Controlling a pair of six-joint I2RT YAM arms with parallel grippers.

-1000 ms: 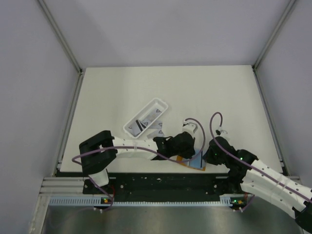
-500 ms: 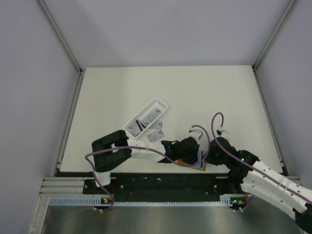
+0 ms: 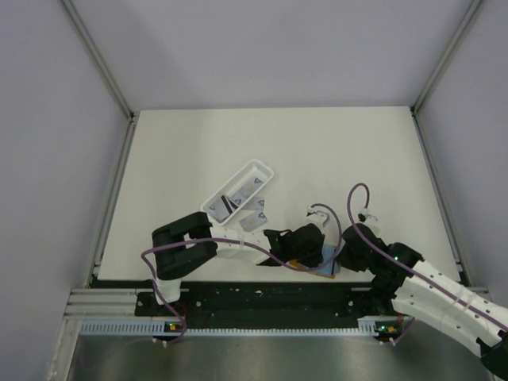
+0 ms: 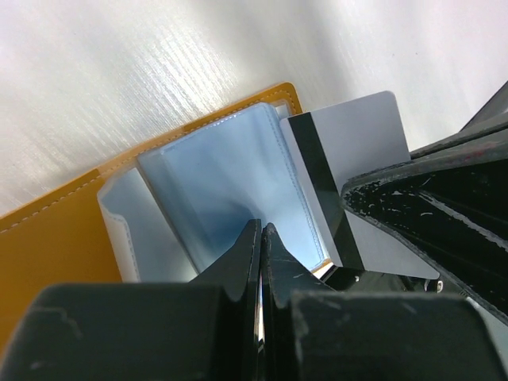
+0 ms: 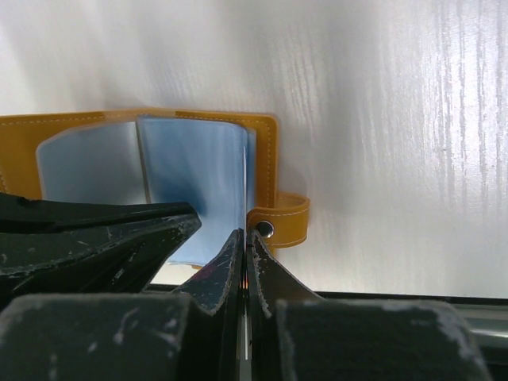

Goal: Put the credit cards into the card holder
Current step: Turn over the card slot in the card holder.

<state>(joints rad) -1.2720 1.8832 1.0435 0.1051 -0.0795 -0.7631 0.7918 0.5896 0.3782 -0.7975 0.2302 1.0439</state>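
Note:
The card holder point(image 3: 297, 263) lies open at the near table edge: orange cover point(image 4: 48, 246), pale blue plastic sleeves inside, and a snap strap point(image 5: 284, 222). My left gripper point(image 4: 262, 228) is shut, its tips resting on the flat top of a sleeve. My right gripper point(image 5: 244, 232) is shut on a credit card point(image 4: 353, 151), light grey with a black stripe. The card stands edge-on at the holder's right side, against the sleeves. In the top view the left gripper point(image 3: 308, 248) and the right gripper point(image 3: 343, 255) meet over the holder.
A long white tray point(image 3: 262, 165) holding more cards lies slanted behind the left arm. A few loose cards point(image 3: 254, 214) lie just in front of it. The black table edge rail runs just below the holder.
The left arm has swung forward and lowered its gripper onto the holder's sleeves. The right gripper with the card has shifted only slightly.

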